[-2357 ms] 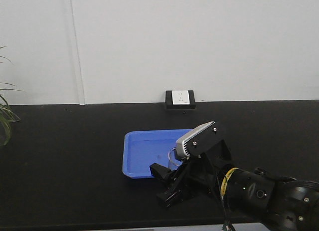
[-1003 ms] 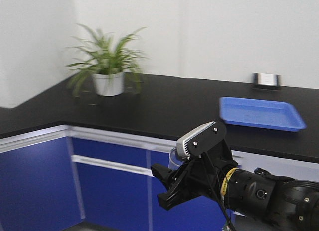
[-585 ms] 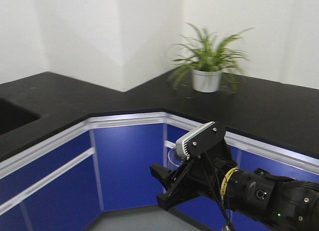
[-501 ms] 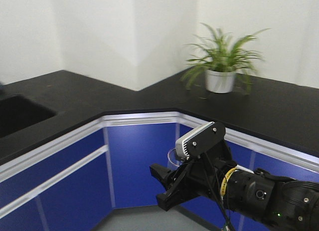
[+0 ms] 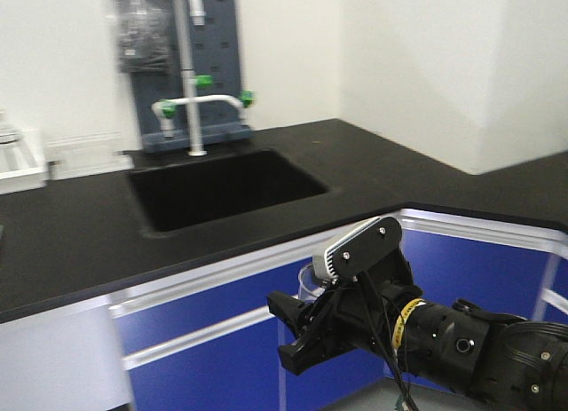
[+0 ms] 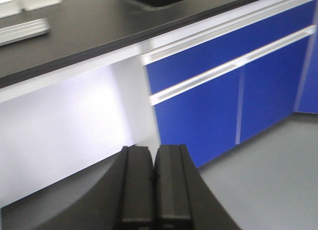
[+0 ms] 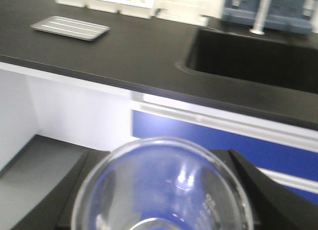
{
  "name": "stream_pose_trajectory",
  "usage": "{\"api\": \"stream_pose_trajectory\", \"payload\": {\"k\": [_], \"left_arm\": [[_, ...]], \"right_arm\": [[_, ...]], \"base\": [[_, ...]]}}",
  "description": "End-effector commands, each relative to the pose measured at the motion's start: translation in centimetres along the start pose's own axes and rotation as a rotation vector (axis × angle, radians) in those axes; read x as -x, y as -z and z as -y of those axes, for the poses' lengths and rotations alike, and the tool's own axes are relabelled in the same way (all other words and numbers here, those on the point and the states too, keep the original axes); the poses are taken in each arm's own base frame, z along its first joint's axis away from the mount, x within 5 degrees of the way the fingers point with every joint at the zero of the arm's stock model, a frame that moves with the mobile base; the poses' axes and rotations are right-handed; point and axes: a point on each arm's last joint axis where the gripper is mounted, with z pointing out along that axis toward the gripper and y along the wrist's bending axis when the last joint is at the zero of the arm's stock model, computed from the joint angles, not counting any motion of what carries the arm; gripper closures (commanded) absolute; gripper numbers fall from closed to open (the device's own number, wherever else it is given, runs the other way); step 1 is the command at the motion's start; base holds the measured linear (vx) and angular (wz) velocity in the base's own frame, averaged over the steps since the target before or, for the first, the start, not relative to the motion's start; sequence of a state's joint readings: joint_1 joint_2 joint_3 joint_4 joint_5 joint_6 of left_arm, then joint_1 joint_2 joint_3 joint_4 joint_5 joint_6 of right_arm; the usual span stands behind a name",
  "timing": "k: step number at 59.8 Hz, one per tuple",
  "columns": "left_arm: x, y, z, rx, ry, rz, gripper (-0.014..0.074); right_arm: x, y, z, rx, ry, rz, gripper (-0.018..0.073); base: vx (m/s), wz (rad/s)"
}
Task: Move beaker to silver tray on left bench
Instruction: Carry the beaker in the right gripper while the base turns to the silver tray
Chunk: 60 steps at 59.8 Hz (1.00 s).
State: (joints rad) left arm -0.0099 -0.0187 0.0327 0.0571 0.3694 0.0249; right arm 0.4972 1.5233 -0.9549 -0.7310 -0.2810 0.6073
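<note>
Robot had the beaker [image 7: 161,188] pinched in its right gripper [image 5: 288,329], held up in the air in front of the blue cabinet fronts [image 5: 204,349], not resting on any surface. From the right wrist view, the round glass rim pretty much filled the bottom of the frame, with a dark finger [image 7: 271,200] on either side of it. In the front view I could only catch a sliver of glass peeking out behind the gripper.

The silver tray [image 7: 69,28] lay flat on the left bench [image 7: 124,53], on the black worktop, well apart from the beaker and off toward the far left of the wrist view. It had a few lines running along its bottom. The sink [image 7: 258,61] was sunk into the same worktop to the right of the tray, and a white faucet [image 5: 189,74] with green handles stood behind it. Some white bins [image 7: 107,0] sat against the wall behind the tray, too blurry to say much more.

The left gripper [image 6: 155,185] had its fingers pressed flat together, empty, hanging over the grey floor [image 6: 278,180] near the cabinets. The tray showed at the top left of that view too.
</note>
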Motion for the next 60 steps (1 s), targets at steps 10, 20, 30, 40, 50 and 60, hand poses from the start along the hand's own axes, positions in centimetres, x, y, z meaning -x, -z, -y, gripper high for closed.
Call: {"api": "stream_pose_trajectory", "payload": {"k": [10, 20, 30, 40, 50, 60], "left_arm": [[0.14, -0.16, 0.07, -0.005, 0.003, 0.068, 0.0595], [0.14, -0.16, 0.07, -0.005, 0.003, 0.068, 0.0595], [0.14, -0.16, 0.07, -0.005, 0.003, 0.068, 0.0595], [0.14, -0.16, 0.07, -0.005, 0.003, 0.068, 0.0595], [0.14, -0.16, 0.07, -0.005, 0.003, 0.068, 0.0595], [0.14, -0.16, 0.07, -0.005, 0.003, 0.068, 0.0595]], "right_arm": [[2.79, 0.98, -0.25, 0.029, 0.004, 0.129, 0.0571], [2.79, 0.98, -0.25, 0.029, 0.004, 0.129, 0.0571], [2.79, 0.98, -0.25, 0.029, 0.004, 0.129, 0.0571], [2.79, 0.98, -0.25, 0.029, 0.004, 0.129, 0.0571], [2.79, 0.98, -0.25, 0.029, 0.004, 0.129, 0.0571], [2.79, 0.98, -0.25, 0.029, 0.004, 0.129, 0.0571]], "base": [[0.07, 0.74], [0.11, 0.68], [0.15, 0.56], [0.17, 0.46], [0.20, 0.34], [0.24, 0.20]]}}
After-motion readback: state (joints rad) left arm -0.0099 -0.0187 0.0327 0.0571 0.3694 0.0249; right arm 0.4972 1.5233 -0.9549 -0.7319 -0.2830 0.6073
